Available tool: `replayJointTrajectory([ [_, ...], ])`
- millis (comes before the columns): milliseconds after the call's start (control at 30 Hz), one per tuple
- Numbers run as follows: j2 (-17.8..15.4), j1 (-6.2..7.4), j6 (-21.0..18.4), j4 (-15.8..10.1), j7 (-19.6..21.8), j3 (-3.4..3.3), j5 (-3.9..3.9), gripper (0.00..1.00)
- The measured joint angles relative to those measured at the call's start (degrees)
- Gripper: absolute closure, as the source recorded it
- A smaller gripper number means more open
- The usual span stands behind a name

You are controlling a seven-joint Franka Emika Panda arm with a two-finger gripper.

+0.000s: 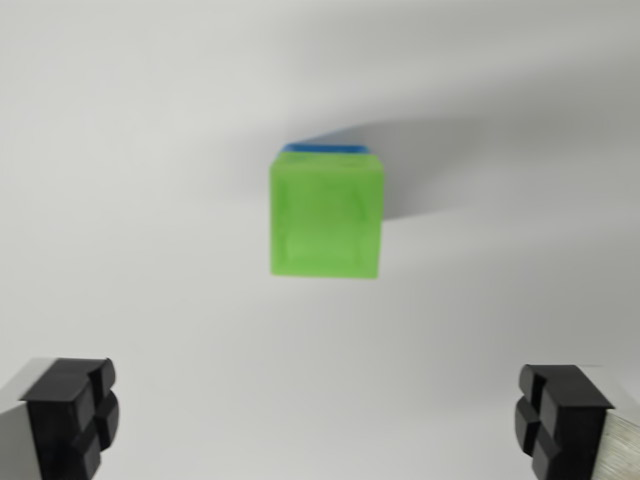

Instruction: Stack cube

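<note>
Green cube [326,215] atop blue cube [325,148]

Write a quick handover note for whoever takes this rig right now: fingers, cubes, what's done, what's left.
Gripper: open, fingers spread wide, holding nothing.
Cubes: translucent green plastic cube sits on a blue cube; the blue cube shows only as an edge at its far top side.
Done: the stack looks made, gripper clear of it.
Left: confirm the stack is square; the picture is blurred.
</note>
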Motion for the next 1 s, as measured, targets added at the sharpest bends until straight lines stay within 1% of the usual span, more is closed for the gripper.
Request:
replayJointTrajectory([
  [300,-3.6,0.0,-6.3,2.8,-0.1,-0.04,0.03,0.0],
  [600,-6.1,0.0,-12.0,5.8,-0.1,-0.09,0.04,0.0],
  [1000,-7.9,0.0,-17.2,9.2,-0.1,-0.16,0.04,0.0],
])
